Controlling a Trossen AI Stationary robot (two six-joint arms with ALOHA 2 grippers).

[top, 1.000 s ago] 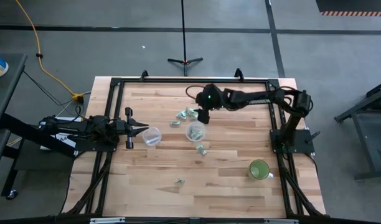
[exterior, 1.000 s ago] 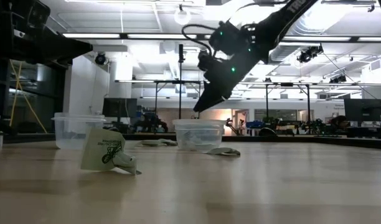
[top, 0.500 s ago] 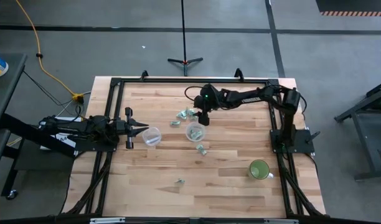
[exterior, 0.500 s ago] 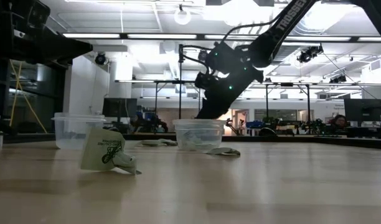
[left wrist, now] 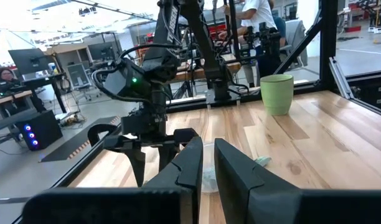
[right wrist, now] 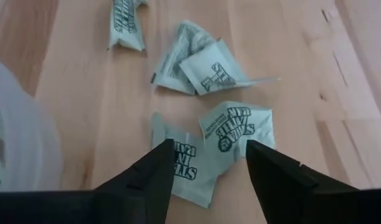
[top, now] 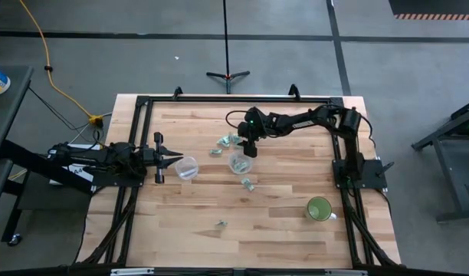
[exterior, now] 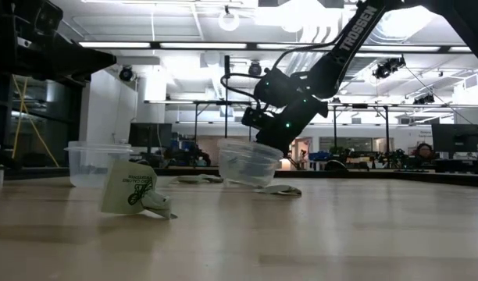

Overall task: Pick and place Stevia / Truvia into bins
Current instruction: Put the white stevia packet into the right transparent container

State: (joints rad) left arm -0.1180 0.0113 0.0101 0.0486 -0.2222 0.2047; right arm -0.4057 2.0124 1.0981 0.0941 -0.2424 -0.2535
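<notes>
Several pale green and white sachets (top: 231, 140) lie flat on the table by the far side of a clear cup (top: 239, 162). They show close up in the right wrist view (right wrist: 209, 68). My right gripper (top: 246, 147) is low over them and open, its fingers astride two sachets (right wrist: 231, 127). In the low view this cup (exterior: 248, 164) stands tilted. A second clear cup (top: 187, 167) stands upright at the left. My left gripper (top: 177, 159) waits beside it with only a narrow gap between its fingers (left wrist: 208, 163). Single sachets lie near the first cup (top: 248, 184) and toward the near edge (top: 221, 224). My right gripper hangs slanting down from the table's far right, its fingertips (right wrist: 154, 163) just over the sachets. I cannot tell whether they touch the paper. The tilted cup's far rim (exterior: 258, 144) is right beside the gripper, but the cup hides whether they meet.
An opaque green cup (top: 319, 208) stands near the right front and also shows in the left wrist view (left wrist: 277, 93). A black frame (top: 219, 98) runs round the table's edges. Bare wood lies along the near edge. People and benches show in the room beyond.
My right gripper has gone down and a little toward the table's left edge, onto the sachet cluster behind the middle cup. In the low view that cup stood upright before and is now tipped, its rim leaning over. My left arm has kept still.
</notes>
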